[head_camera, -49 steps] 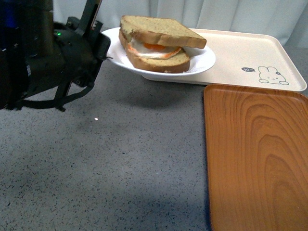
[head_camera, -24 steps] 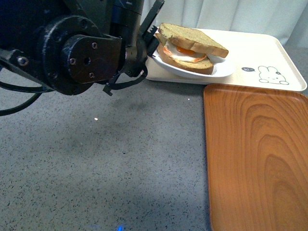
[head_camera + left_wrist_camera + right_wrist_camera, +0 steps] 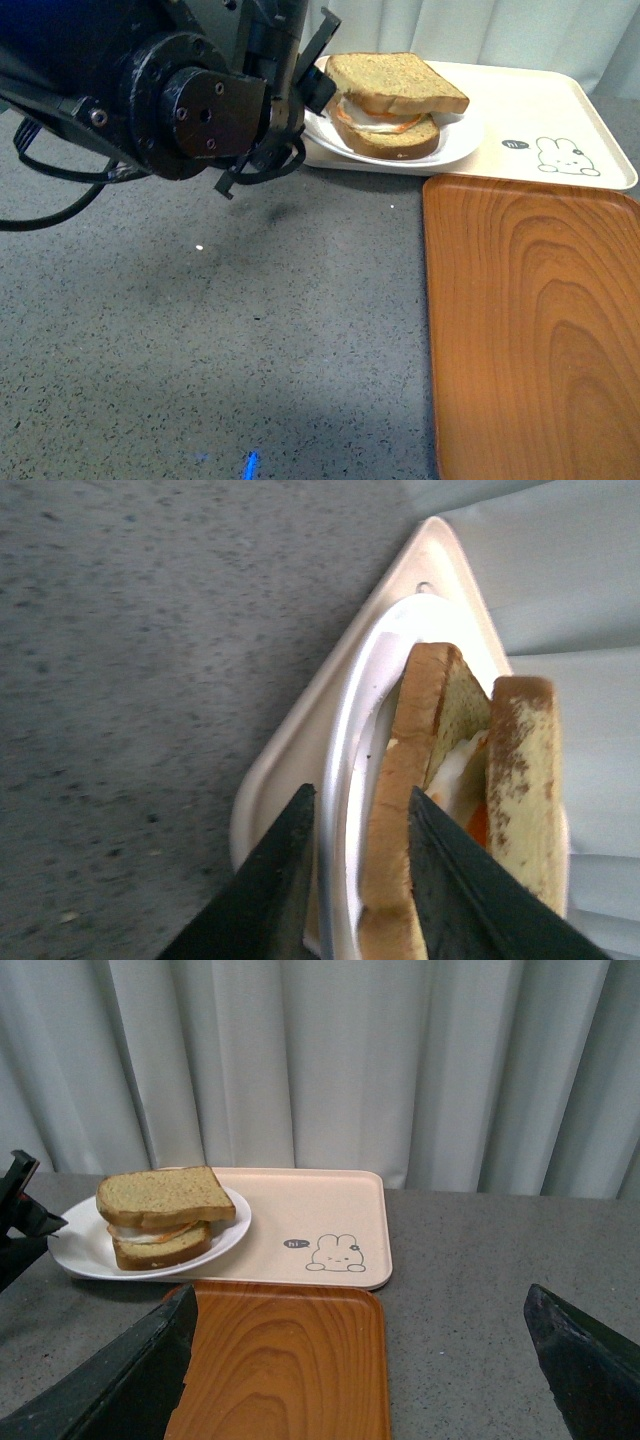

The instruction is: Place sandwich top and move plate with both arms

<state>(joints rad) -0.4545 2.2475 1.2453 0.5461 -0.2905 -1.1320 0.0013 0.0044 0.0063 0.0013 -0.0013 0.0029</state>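
The white plate (image 3: 455, 150) sits at the left end of the cream tray; I cannot tell whether it rests on it. It carries the full sandwich, with the tan sandwich top (image 3: 395, 82) lying on the egg and lower slice. My left gripper (image 3: 318, 90) is opening at the plate's left rim. In the left wrist view the gripper's fingers stand apart on either side of the plate's rim (image 3: 345, 780) beside the lower slice, and the sandwich top (image 3: 525, 780) lies beyond. My right gripper (image 3: 360, 1360) is open and empty, well back from the plate (image 3: 75, 1250) and sandwich top (image 3: 160, 1195).
The cream rabbit tray (image 3: 540, 110) lies at the back right. The wood-grain tray (image 3: 535, 330) lies in front of it on the right, below my right gripper in its wrist view (image 3: 280, 1360). Grey speckled tabletop (image 3: 250, 330) and a curtain (image 3: 330, 1060) behind.
My left arm has carried the plate and sandwich to the right and away from the camera, from over the bare table to the left end of the cream tray.
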